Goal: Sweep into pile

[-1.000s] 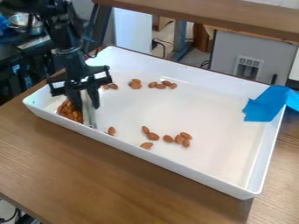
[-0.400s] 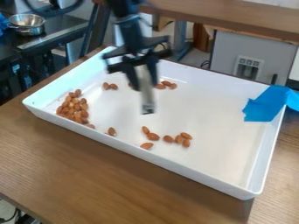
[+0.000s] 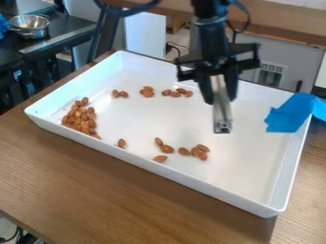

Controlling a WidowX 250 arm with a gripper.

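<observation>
The gripper (image 3: 220, 97) hangs over the right-centre of the white tray (image 3: 223, 186), shut on a metal sweeping tool (image 3: 221, 112) that points down between its fingers. A pile of almonds (image 3: 81, 116) lies against the tray's left end. Along the back side are small groups of almonds (image 3: 175, 93), left of the gripper. Nearer the front wall rest several loose almonds (image 3: 167, 148), below and left of the tool's lower end, with one single almond (image 3: 121, 143) closer to the pile.
Blue tape (image 3: 290, 116) covers part of the tray's right rim. The tray's raised walls stand around the almonds, on a wooden table (image 3: 96, 190). A metal pot (image 3: 29, 26) sits on a dark counter at the back left.
From the pile at the left end, the gripper has moved right across the tray with the metal tool, uncovering the pile. The loose almonds lie where they were.
</observation>
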